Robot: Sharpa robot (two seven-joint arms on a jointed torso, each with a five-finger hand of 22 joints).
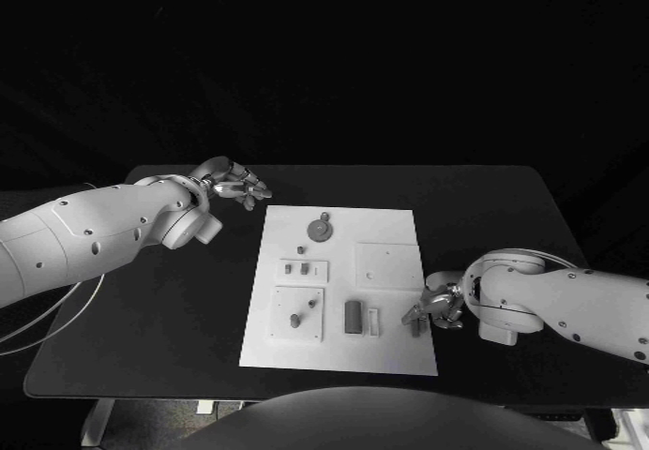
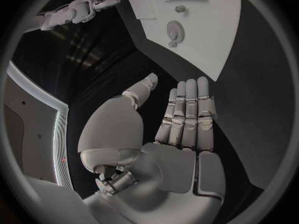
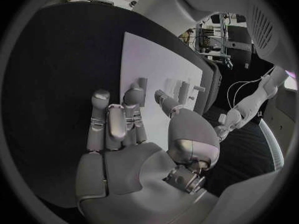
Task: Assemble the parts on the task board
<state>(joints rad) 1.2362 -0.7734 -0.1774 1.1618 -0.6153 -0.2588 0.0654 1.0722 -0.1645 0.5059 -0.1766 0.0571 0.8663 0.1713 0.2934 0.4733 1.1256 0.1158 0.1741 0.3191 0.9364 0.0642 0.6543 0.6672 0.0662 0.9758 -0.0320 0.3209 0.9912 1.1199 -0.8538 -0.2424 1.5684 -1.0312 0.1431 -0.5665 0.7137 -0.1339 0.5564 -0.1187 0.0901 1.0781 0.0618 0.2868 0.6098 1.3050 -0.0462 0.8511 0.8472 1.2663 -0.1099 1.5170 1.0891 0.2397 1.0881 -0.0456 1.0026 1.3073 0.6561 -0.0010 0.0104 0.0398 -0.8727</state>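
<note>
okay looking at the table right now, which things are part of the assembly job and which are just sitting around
Part of the job:
task board
round part at the board's far end
small parts mid-board
parts lying flat near the right hand
left hand, holding nothing
right hand, at the board's right edge

Just there:
black table; nothing else lies on it that I can make out.

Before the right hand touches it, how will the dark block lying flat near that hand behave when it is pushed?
The dark block looks stiff and small, so probably light. It lies flat on the task board, so a push by the right hand could slide it.
</note>
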